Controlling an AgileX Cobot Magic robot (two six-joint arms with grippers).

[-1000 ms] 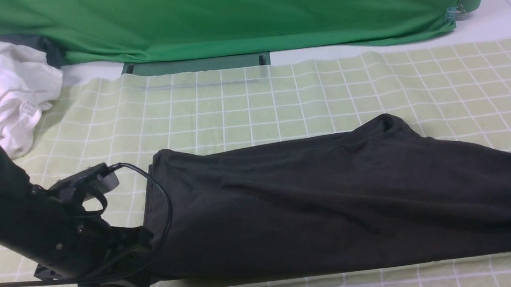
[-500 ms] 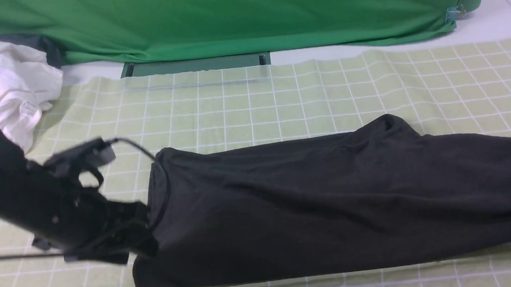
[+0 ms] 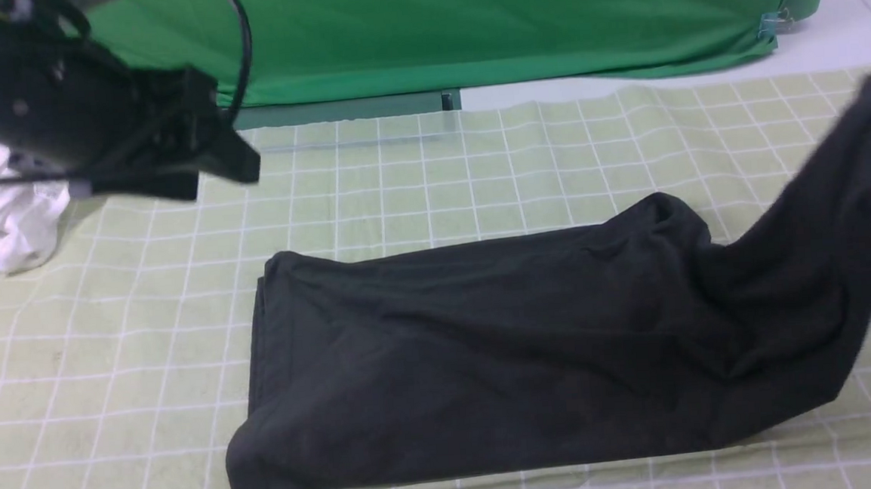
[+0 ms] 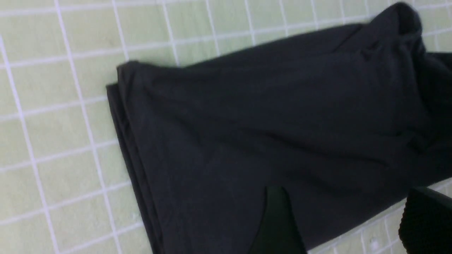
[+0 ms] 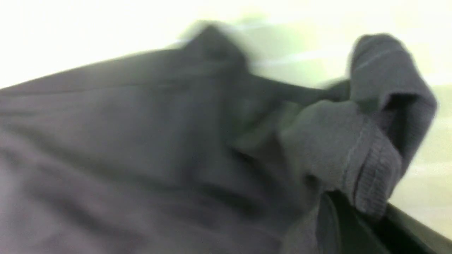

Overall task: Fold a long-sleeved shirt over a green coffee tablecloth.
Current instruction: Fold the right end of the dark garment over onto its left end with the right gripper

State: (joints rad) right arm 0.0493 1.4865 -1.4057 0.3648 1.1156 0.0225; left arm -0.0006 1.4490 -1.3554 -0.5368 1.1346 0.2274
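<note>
The long-sleeved shirt (image 3: 487, 347) is lying folded lengthwise across the middle of the green coffee tablecloth (image 3: 476, 174). The right end effector (image 5: 356, 218) is gripping the shirt's right end, holding it raised off the cloth. The left end effector (image 3: 218, 174) is hovering open and empty above the far left.

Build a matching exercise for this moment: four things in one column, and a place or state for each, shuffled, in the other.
1. soft black long-sleeved shirt
2. crumpled white garment
3. smooth bright green drape
4. left gripper

A. hangs at the far side, behind everything else
B. open, up in the air, holding nothing
C. lies at the far left
D. right end lifted, the rest lying on the pale green checked tablecloth

Pairs: 1-D, 2-C, 3-A, 4-B.
</note>
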